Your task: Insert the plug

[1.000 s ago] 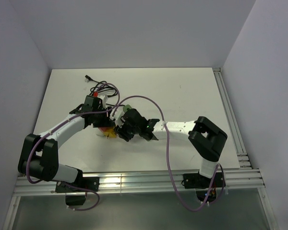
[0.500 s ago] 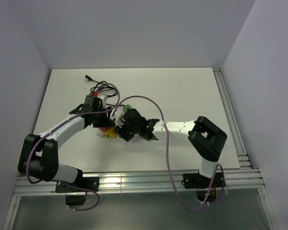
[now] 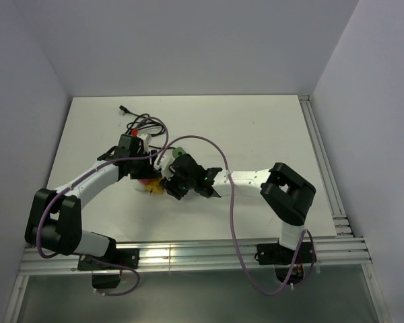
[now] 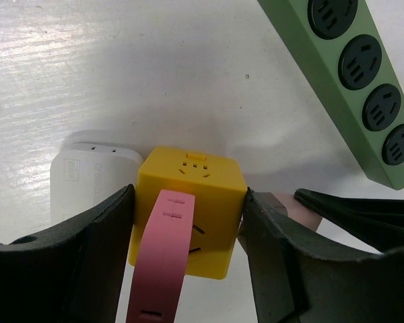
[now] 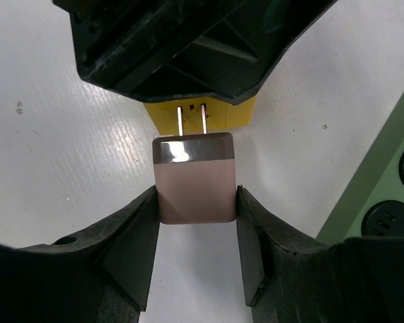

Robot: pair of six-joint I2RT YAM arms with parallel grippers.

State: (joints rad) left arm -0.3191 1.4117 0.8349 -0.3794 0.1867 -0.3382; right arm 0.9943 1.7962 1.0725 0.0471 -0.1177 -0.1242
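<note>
My left gripper (image 4: 188, 222) is shut on a yellow cube socket (image 4: 192, 195) with a pink strap (image 4: 163, 262) across its near face; it is held above the white table. My right gripper (image 5: 196, 222) is shut on a pale pink plug (image 5: 195, 182). The plug's two metal prongs (image 5: 192, 121) point at the yellow cube (image 5: 200, 114) and their tips reach its face. In the top view both grippers meet at the cube (image 3: 155, 186), left gripper (image 3: 143, 176), right gripper (image 3: 172, 185).
A green power strip (image 4: 353, 81) lies at the right, also in the right wrist view (image 5: 384, 195). A white adapter (image 4: 94, 175) sits behind the cube at left. Black and red cables (image 3: 138, 121) lie at the table's far left.
The right arm's elbow has shifted slightly left; both grippers stay together at the cube.
</note>
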